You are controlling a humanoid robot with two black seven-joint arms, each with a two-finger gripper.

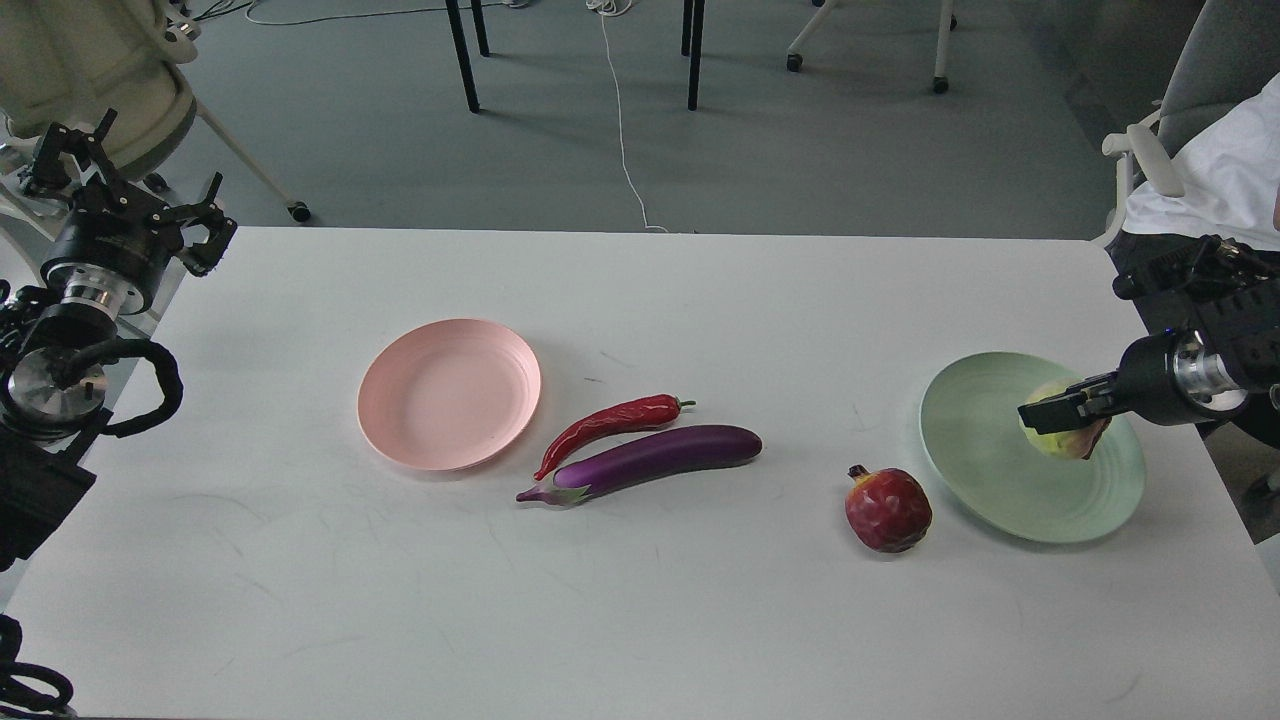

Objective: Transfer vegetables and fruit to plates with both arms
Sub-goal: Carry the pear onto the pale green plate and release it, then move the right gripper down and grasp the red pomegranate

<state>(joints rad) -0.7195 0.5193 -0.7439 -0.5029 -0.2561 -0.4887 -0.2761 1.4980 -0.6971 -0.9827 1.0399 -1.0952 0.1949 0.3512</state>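
Chili (612, 424) just behind eggplant (650, 460), between plates (449, 394).

A white table (640, 620) fills the lower two thirds of the frame, its top faintly scuffed and evenly lit. Beyond its far edge lies a grey-green floor (820, 150). A white cable (622, 130) runs down the floor from top centre to the table edge. Black table legs (462, 55) stand at top centre, with white castor legs (865, 40) to their right. A cream chair (90, 80) sits at upper left, and a grey chair (1215, 70) with white cloth (1225, 185) at upper right.
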